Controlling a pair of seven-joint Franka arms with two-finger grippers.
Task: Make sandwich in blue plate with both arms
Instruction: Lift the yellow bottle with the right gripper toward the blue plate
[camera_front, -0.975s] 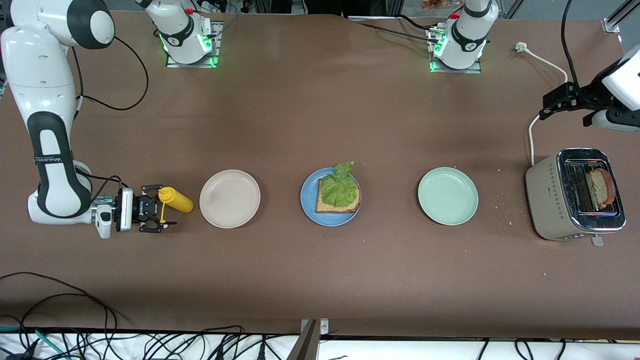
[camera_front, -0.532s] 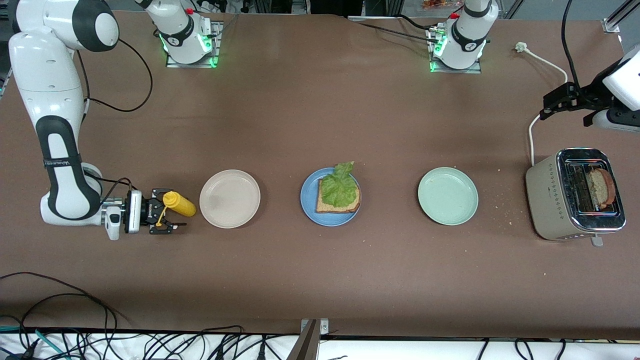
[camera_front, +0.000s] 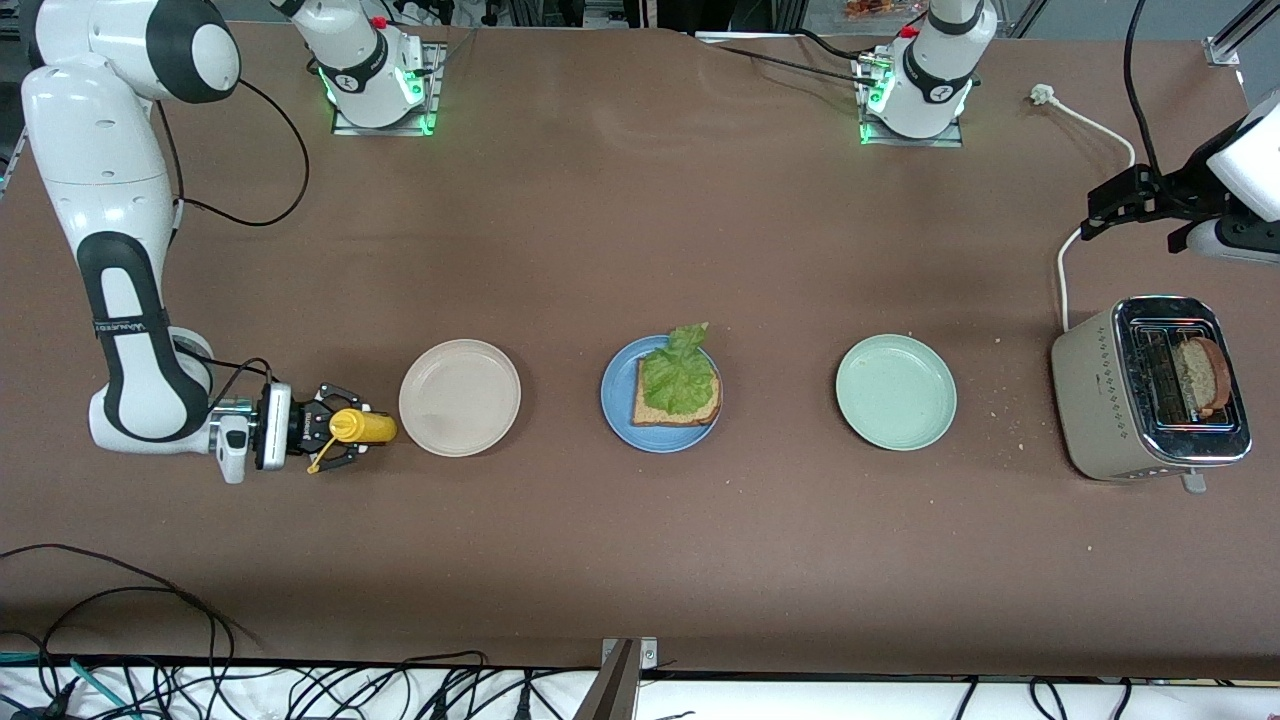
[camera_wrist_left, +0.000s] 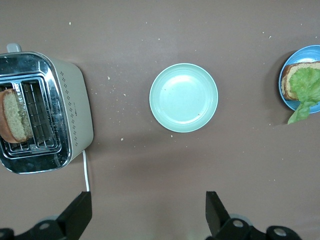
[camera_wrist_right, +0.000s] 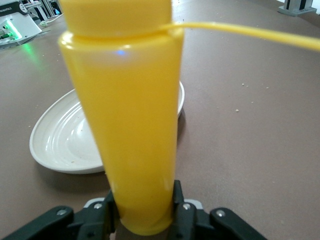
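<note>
The blue plate (camera_front: 612, 405) sits mid-surface, between the beige-white plate (camera_front: 459, 397) toward the right arm's end and the pale green plate (camera_front: 895, 391) toward the left arm's end. On it lies one square slice of brown bread (camera_front: 655, 410) with a ruffled lettuce leaf (camera_front: 680, 372) on top, the leaf's tip hanging over the plate's rim; no second slice covers it. That second slice (camera_front: 1200, 375) stands in a slot of the toaster (camera_front: 1100, 390) at the left arm's end of the surface, with crumbs scattered between toaster and green plate.

The right pincer (camera_front: 345, 438) is low at the surface just beside the beige-white plate, its fingers (camera_wrist_right: 182, 207) pressed against both sides of the yellow squeeze bottle (camera_front: 362, 426), gripping it near its base. The left pincer (camera_wrist_left: 145, 215) waits up over the surface near the toaster, its jaws spread wide and holding nothing.
</note>
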